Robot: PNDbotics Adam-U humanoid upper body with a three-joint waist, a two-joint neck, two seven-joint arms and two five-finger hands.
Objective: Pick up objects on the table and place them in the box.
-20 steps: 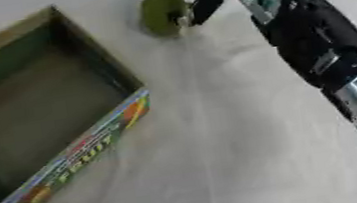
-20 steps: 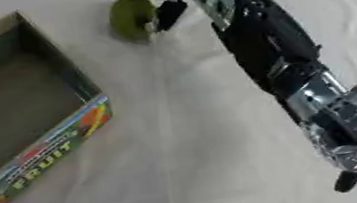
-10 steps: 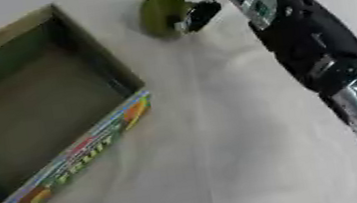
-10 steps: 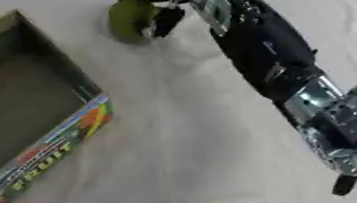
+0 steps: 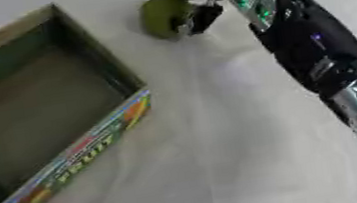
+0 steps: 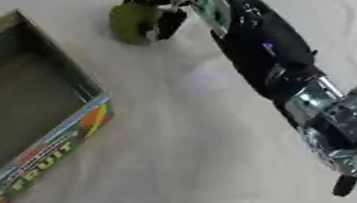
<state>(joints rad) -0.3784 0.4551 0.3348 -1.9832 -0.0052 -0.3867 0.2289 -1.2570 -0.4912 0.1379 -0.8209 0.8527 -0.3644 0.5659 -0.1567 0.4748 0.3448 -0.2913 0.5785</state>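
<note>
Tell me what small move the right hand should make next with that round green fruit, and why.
Probably lift the round green fruit slightly off the white table. The right hand has its fingers curled round the fruit at the far edge, while the open cardboard fruit box sits to its left, so it must clear the box wall before moving over.

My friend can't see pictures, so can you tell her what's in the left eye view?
The right robot hand curls its fingers around a green round fruit at the far side of a white table. To its left sits an open, empty cardboard box with "FRUIT" printed on its side, and the black and silver arm stretches across the right side.
</note>
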